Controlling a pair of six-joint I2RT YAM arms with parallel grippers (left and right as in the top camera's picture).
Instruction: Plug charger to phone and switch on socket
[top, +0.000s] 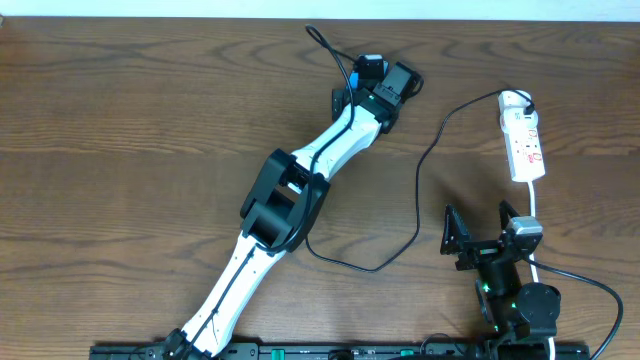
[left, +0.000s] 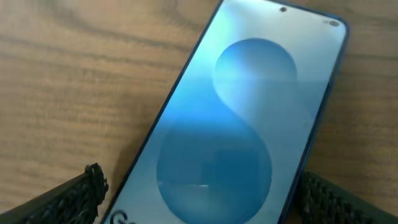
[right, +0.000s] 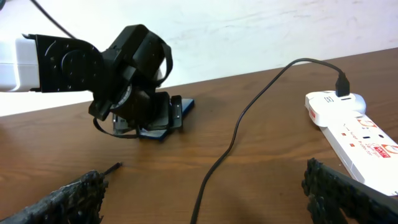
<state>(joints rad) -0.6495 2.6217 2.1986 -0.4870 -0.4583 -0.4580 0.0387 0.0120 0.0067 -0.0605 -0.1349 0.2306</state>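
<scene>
The phone (left: 242, 124) lies flat on the wood with its blue screen up. In the overhead view only a blue corner (top: 371, 63) shows under my left gripper (top: 373, 78); it also shows in the right wrist view (right: 185, 104). The left gripper (left: 199, 186) is open and straddles the phone's lower end, one finger beside each long edge. The white socket (top: 523, 140) (right: 354, 127) lies at the right. The charger's black cable (top: 418, 190) (right: 239, 124) runs from the socket's far end in a loop that passes under the left arm; its connector tip is hidden. My right gripper (top: 478, 218) (right: 200, 180) is open and empty to the right of the cable.
The socket's thick white cord (top: 535, 205) runs down past the right arm. A short black stub (right: 112, 167) lies on the wood well beyond my right gripper's left finger; I cannot tell what it is. The left arm (top: 300, 190) stretches diagonally across the table's middle.
</scene>
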